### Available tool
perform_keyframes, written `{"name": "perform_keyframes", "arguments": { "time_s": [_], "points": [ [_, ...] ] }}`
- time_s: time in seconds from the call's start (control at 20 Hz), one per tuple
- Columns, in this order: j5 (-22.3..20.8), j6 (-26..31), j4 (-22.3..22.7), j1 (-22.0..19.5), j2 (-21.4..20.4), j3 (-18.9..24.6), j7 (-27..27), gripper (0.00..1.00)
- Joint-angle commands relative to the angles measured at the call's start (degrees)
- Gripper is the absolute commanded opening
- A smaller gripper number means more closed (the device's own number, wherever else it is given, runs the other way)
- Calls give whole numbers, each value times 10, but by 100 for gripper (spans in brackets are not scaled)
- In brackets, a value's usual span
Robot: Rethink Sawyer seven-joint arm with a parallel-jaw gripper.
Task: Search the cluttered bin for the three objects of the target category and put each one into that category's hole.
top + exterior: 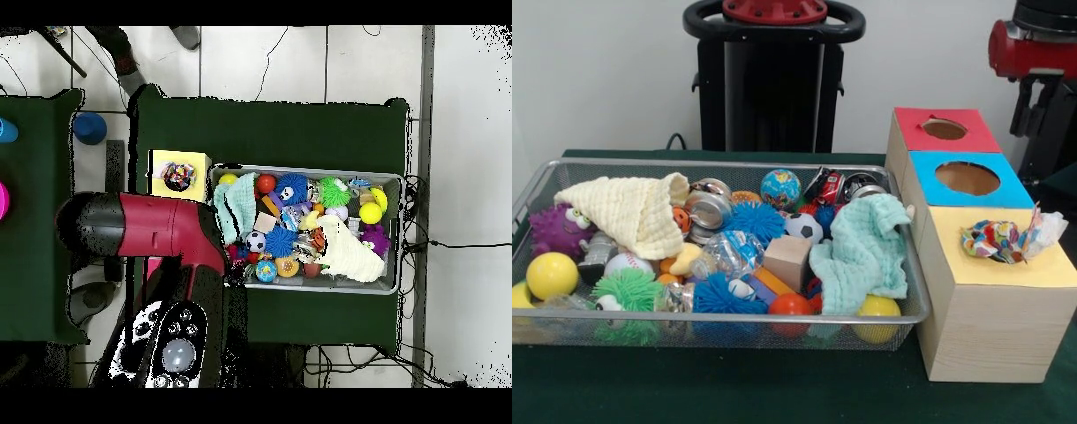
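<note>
Wire bin (pixel 914 300) is full of toys and two cloths; a crumpled colourful item (pixel 993 240) sits in the yellow hole (pixel 1006 256). Arm (pixel 150 228) covers the box's other holes in the overhead view. Gripper visible in the front view and empty, but whether the fingers are open or closed cannot be told.

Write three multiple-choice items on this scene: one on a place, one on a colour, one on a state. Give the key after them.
1. Where does the mint green cloth lie?
A. In the wire bin, at the end next to the box
B. On the box's blue top
C. On the floor

2. What colour is the top of the box section nearest the camera in the front view?
A. Red
B. Blue
C. Yellow

3. What is the state of the hole in that section?
A. Taped shut
B. A crumpled multicoloured item sits in it
C. A ball fills it

Key: 1 A, the cloth drapes over toys at the bin's box end. 2 C, red and blue lie behind it. 3 B, the item pokes out of the hole.
</note>
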Motion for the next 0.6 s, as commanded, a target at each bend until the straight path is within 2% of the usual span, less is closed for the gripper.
{"name": "perform_keyframes", "arguments": {
  "time_s": [0.05, 0.35, 0.6],
  "points": [
    [-18, -30, -9, -18, 16, 2, 113, 0],
    [-15, -81, -25, -17, 34, -7, 125, 0],
    [-11, -97, -37, -16, 43, -12, 128, 0]
  ]
}}
